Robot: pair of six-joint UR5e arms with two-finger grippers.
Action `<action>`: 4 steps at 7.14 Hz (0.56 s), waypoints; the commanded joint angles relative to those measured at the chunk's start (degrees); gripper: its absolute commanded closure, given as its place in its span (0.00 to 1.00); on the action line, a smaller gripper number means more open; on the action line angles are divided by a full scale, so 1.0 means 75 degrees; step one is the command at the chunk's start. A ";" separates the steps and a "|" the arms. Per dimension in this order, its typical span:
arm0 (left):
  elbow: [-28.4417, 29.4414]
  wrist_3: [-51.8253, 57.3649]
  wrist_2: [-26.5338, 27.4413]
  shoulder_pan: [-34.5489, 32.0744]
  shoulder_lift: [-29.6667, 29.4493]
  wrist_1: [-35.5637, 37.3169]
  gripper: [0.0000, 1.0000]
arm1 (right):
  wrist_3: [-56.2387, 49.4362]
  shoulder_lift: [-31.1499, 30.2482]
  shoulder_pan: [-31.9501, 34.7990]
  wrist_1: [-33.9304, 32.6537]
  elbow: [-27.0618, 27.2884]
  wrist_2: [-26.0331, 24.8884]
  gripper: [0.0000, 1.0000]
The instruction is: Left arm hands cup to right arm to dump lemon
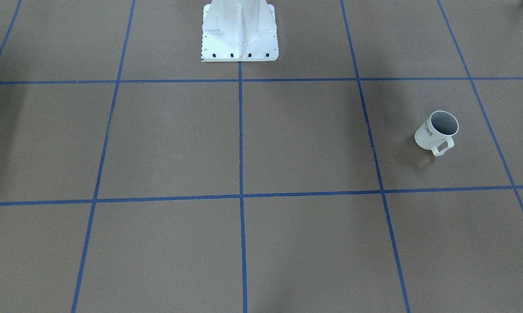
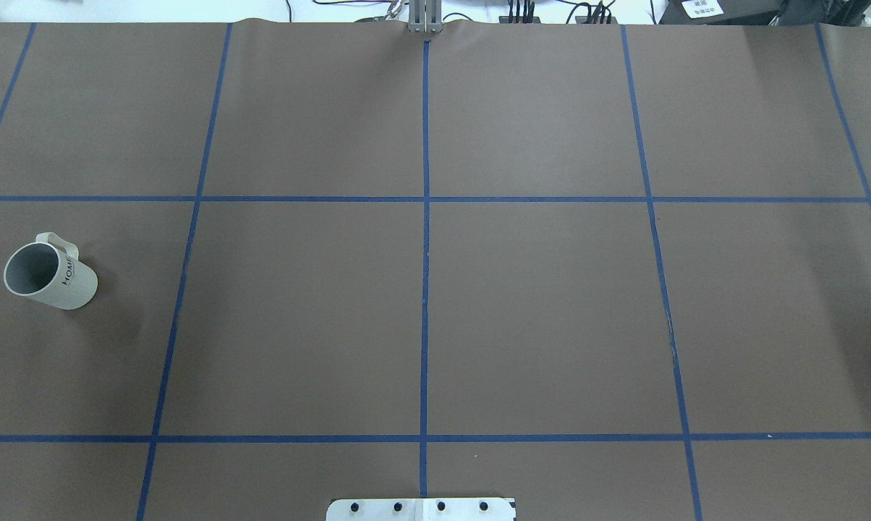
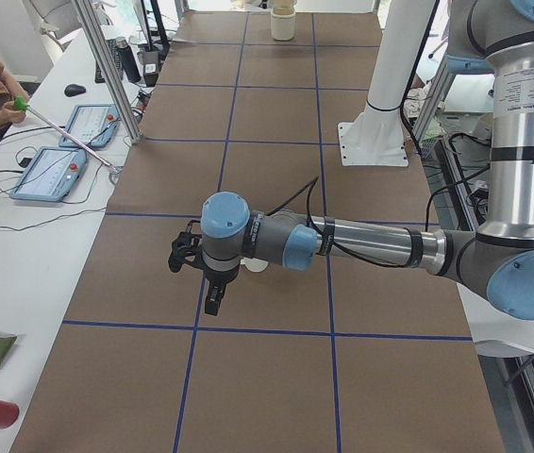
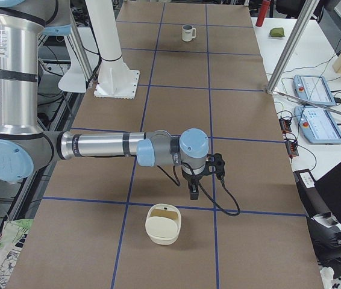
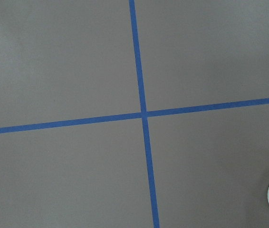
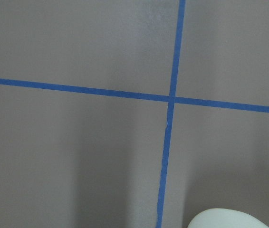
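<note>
You have everything left to do: in the overhead view the cup (image 2: 51, 275) stands upright at middle left on the counter (image 2: 298, 325), ungrasped. The left claw (image 3: 212, 297) and right claw (image 4: 193, 191) show only from the sides, so I cannot tell open or closed. A cream tub (image 4: 163, 224) sits near the right claw; no lemon shows.

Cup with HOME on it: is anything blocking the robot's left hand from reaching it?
No, nothing visible does. Only bare brown paper shows around the small white HOME mug, and the left hand hangs above and to one side of it.
</note>
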 commanded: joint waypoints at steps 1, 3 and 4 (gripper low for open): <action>-0.0643 -0.1195 -0.0097 0.0467 -0.0061 -0.0109 0.00 | 0.0235 0.0196 -0.0021 -0.0044 0.0239 -0.0076 0.00; -0.0844 -0.3501 -0.1033 0.1284 -0.0050 -0.0318 0.00 | 0.0237 0.0210 -0.0138 -0.0045 0.0078 0.0016 0.00; -0.0858 -0.4279 -0.0826 0.1718 0.0182 -0.0900 0.00 | 0.0237 0.0198 -0.0243 -0.0010 0.0030 0.0051 0.00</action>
